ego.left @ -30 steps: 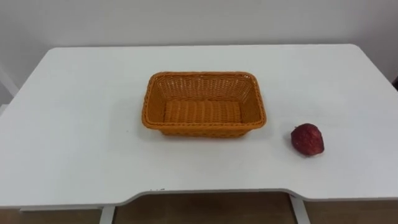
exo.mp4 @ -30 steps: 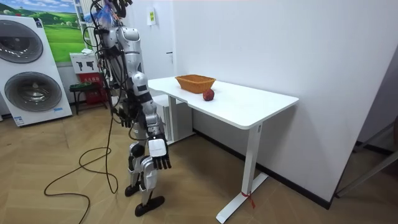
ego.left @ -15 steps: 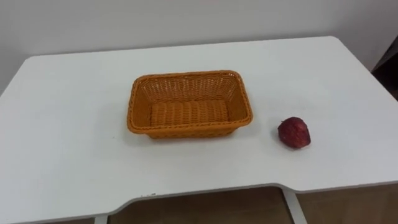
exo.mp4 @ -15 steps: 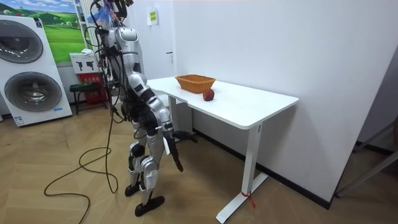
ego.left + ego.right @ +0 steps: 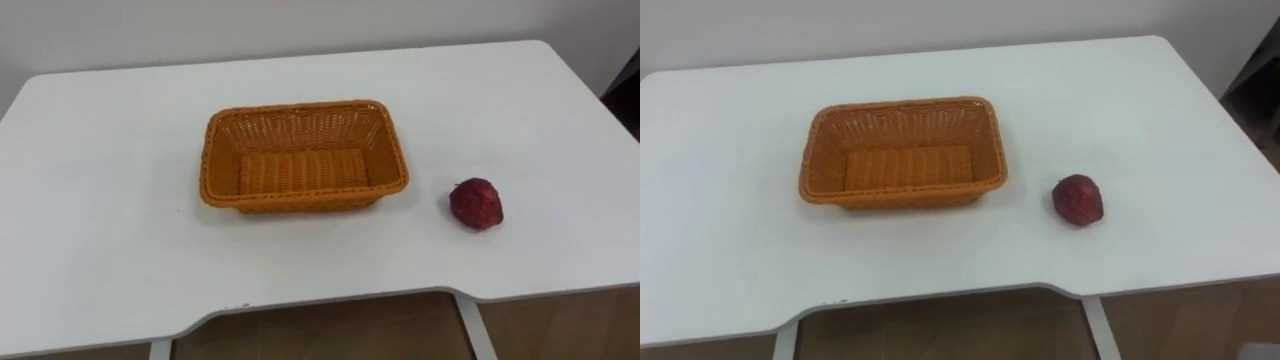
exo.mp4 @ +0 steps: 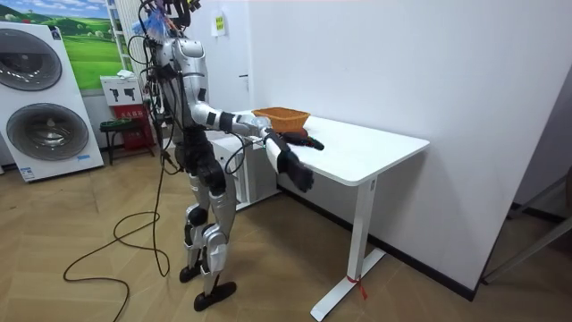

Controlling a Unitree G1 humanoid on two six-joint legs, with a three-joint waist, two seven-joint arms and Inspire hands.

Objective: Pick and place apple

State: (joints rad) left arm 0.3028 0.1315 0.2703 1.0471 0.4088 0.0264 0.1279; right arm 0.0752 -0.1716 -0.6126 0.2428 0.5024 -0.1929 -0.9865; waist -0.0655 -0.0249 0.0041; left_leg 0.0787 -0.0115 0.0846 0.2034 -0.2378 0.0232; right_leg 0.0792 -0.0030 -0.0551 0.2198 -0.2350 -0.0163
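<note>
The apple (image 5: 476,203) lies on the white table (image 5: 100,230) right of centre in the eye views, apart from the wicker basket (image 5: 300,200) at mid-frame. In the room view only the right arm stretches forward at mid-frame: the right hand (image 6: 295,170) is empty with loose, straight fingers, and whether the left hand (image 6: 308,141) is wide or closed I cannot tell. The reach probably goes best with the right hand descending from above, wide enough to wrap the apple without rolling it; by count, one apple, one basket, one table, two hands.
</note>
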